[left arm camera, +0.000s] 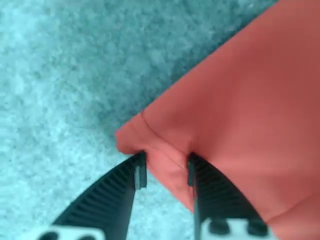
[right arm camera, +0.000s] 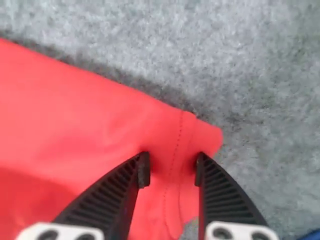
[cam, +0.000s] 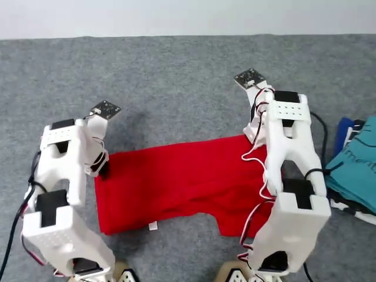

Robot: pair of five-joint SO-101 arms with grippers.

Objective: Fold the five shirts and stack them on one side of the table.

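A red shirt [cam: 176,182] lies spread across the grey table [cam: 176,76] between the two arms. My left gripper [cam: 101,167] is at its far left corner, and in the left wrist view the gripper [left arm camera: 165,172] is part open around that corner of the red shirt [left arm camera: 240,100], with cloth bunched between the black fingers [left arm camera: 135,172]. My right gripper [cam: 254,136] is at the far right corner. In the right wrist view it [right arm camera: 171,170] is part open over a hemmed fold of the red shirt [right arm camera: 75,135]. Both corners cast a shadow on the table.
A pile of teal and dark blue shirts [cam: 355,170] sits at the table's right edge, close to the right of the right arm. The far half of the grey table is bare.
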